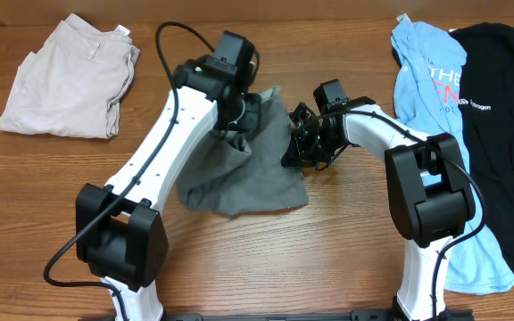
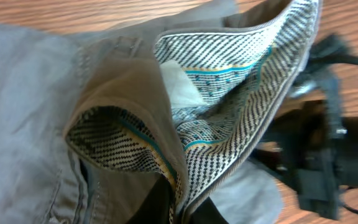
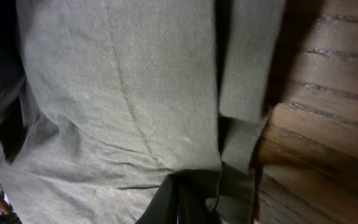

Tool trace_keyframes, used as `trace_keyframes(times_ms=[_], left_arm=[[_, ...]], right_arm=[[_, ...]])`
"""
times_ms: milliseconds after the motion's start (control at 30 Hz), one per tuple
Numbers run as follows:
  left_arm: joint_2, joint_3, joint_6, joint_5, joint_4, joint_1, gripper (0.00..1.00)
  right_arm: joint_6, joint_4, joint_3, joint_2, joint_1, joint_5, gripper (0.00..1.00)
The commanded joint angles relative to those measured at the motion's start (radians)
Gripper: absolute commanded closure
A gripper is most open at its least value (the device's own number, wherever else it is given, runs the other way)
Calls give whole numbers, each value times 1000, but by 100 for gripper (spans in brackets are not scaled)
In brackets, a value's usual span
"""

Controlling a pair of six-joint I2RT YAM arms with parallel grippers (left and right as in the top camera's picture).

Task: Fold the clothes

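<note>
The grey shorts [image 1: 239,183] lie bunched at the table's middle, their top edge lifted between my two grippers. My left gripper [image 1: 244,111] is at the upper left of the cloth, shut on the waistband. In the left wrist view the pale speckled lining [image 2: 229,81] folds outward and runs down between the dark fingers [image 2: 166,208]. My right gripper [image 1: 294,147] is at the shorts' right edge. The right wrist view is filled with grey fabric [image 3: 117,93], and the dark fingers [image 3: 188,199] are pressed together on a fold of it.
Beige shorts [image 1: 70,76] lie folded at the back left. A light-blue printed T-shirt [image 1: 426,80] and a black T-shirt [image 1: 507,116] are spread along the right side, overlapping. Bare wooden table [image 1: 346,241] lies in front of the grey shorts.
</note>
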Motion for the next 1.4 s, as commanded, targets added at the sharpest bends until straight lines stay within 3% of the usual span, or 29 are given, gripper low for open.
trace_keyframes(times_ms=[0, 167, 233, 333, 600, 633, 767, 900, 1067, 1233, 1267, 1367], left_arm=[[2, 28, -16, 83, 41, -37, 85], [2, 28, -37, 101, 71, -49, 67], [2, 28, -36, 107, 73, -48, 44], [2, 29, -35, 119, 75, -48, 26], [-11, 147, 73, 121, -67, 28, 16], [-11, 180, 99, 121, -107, 53, 16], [-11, 226, 134, 56, -190, 119, 12], [-10, 226, 189, 45, -226, 164, 10], [-10, 226, 227, 41, -230, 172, 9], [-10, 226, 227, 41, -222, 172, 9], [-10, 226, 227, 41, -222, 172, 9], [-10, 226, 227, 41, -222, 172, 8]], right_arm=[[1, -2, 4, 48, 1, 36, 96], [1, -3, 4, 48, 1, 39, 96], [1, -3, 4, 48, 1, 41, 96], [4, -4, 4, 48, 1, 43, 96], [4, -116, 68, -5, -61, 5, 93], [4, -136, 86, -29, -67, 5, 88], [4, -166, 117, -117, -68, 9, 38], [4, -165, 117, -156, -60, 9, 21], [4, -158, 117, -154, -18, 17, 20], [39, -134, 114, -148, 51, 154, 22], [48, -126, 113, -147, 58, 166, 29], [88, -74, 90, -146, 89, 195, 69]])
